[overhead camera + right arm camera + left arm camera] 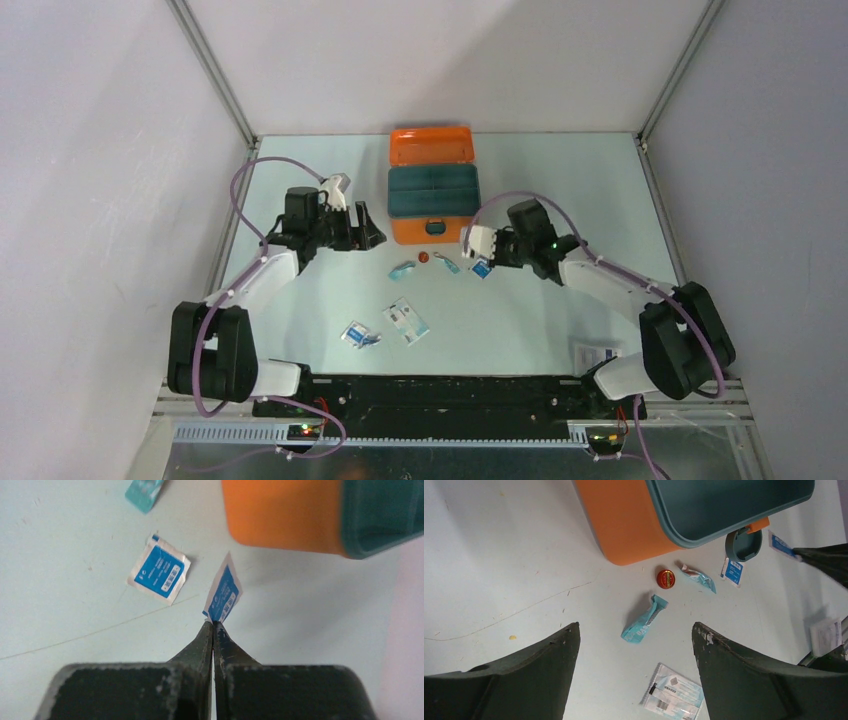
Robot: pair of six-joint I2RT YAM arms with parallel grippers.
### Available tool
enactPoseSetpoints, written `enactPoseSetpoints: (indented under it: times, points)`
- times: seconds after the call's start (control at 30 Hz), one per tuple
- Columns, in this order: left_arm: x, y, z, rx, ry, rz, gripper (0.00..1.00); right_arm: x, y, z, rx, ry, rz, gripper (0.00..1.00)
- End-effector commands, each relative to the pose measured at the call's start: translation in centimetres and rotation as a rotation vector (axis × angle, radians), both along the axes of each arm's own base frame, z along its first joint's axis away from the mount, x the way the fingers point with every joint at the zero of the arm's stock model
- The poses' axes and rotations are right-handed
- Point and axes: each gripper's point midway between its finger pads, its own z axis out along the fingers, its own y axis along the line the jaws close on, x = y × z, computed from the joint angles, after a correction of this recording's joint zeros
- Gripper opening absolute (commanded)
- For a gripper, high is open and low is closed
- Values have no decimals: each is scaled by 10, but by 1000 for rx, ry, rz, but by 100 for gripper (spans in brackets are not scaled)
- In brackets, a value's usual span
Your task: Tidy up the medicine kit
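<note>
The orange medicine kit (412,233) stands open at the back middle, lid (432,146) laid back, with a dark teal tray (433,192) on it. My right gripper (213,623) is shut on the corner of a blue sachet (223,594), held just above the table in front of the kit's right front corner (280,515). A second blue sachet (159,575) lies flat to its left. My left gripper (635,626) hovers open and holds nothing, left of the kit (629,525) and of a teal sachet (644,620).
A red round cap (665,578) and a small teal wrapper (698,576) lie before the kit's teal latch (744,545). Two white-and-blue packets (405,320) (360,335) lie nearer the arm bases. A white packet (597,354) sits by the right arm's base.
</note>
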Motion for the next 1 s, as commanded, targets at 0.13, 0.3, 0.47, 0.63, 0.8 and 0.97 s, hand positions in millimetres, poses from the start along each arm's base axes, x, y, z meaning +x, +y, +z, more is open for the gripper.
enactPoseSetpoints:
  times: [0.13, 0.3, 0.47, 0.63, 0.8, 0.97]
  points:
    - [10, -1, 26, -21, -69, -6, 87, -6, 47, 122, 479, 302, -84, 0]
    - [10, 2, 29, -9, -92, 2, 87, 24, 78, 151, 543, 232, -116, 0]
    - [8, 4, 32, -4, -106, 5, 87, 49, 105, 125, 434, 152, -147, 0]
    - [6, 8, 37, 6, -130, 13, 88, 67, 115, 105, 355, 74, -262, 0]
    - [4, 10, 37, 9, -135, 17, 89, 71, 121, 105, 336, 12, -307, 0]
    - [5, 9, 36, 3, -130, 14, 89, 78, 115, 112, 349, -22, -358, 0]
